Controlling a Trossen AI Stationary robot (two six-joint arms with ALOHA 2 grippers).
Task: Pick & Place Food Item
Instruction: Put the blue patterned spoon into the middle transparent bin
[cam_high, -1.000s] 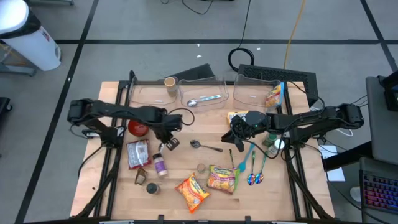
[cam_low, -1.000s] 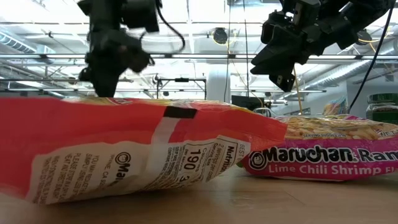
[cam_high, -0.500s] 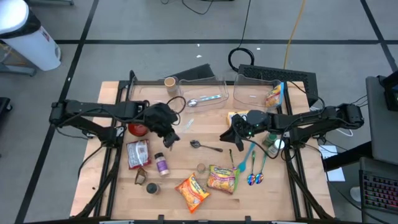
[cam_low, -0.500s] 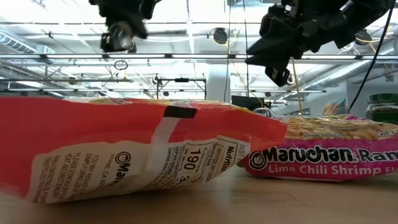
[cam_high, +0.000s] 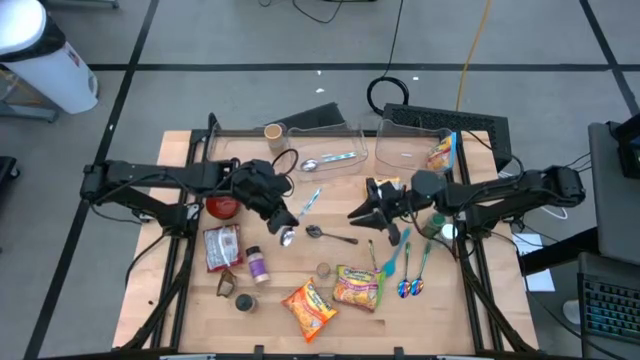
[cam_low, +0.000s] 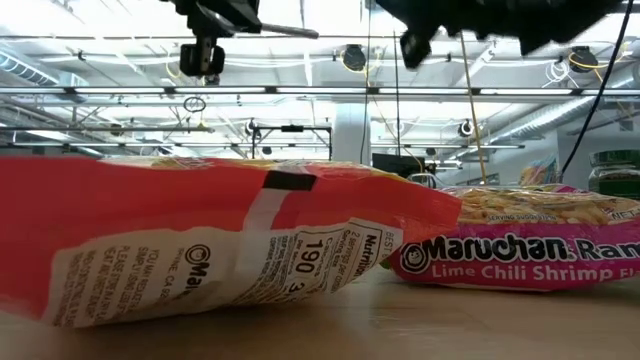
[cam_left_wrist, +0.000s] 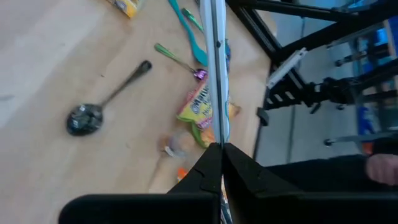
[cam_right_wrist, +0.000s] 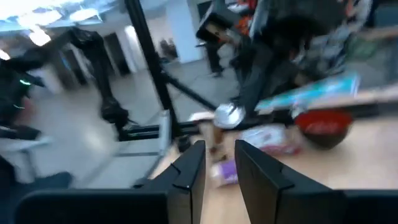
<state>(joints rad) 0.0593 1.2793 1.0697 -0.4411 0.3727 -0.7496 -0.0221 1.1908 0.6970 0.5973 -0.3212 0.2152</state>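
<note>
My left gripper (cam_high: 283, 213) is above the table's middle left, shut on a spoon with a silver bowl (cam_high: 287, 236) and a pale handle (cam_high: 310, 197). The spoon also shows in the right wrist view (cam_right_wrist: 231, 116). My right gripper (cam_high: 366, 206) is raised over the table's middle right, open and empty, its fingers (cam_right_wrist: 189, 174) pointing toward the left arm. An orange ramen pack (cam_high: 308, 308) and a pink-and-yellow ramen pack (cam_high: 358, 285) lie flat near the front edge. A silver-red packet (cam_high: 222, 247) lies at the left. My left gripper pinches the spoon's handle (cam_left_wrist: 219, 138) between its two fingertips. The handle runs on past the fingertips (cam_left_wrist: 215, 56), and the bowl is on the other side, hidden in the wrist view. The spoon is lifted clear of the table and shows about level in the low view (cam_low: 280, 30).
Three clear bins (cam_high: 328, 148) stand along the far edge, one with a spoon, one with a snack pack (cam_high: 440, 153). A red bowl (cam_high: 222, 207), a dark spoon (cam_high: 325, 233), a purple bottle (cam_high: 258, 263), teal utensils (cam_high: 392, 262) and a yellow packet (cam_high: 380, 185) lie around.
My left gripper has risen and gone a little toward the table's middle, turning, with the spoon lifted off the table. My right gripper has risen, swung a little toward the table's left and far side, and tipped up toward level.
</note>
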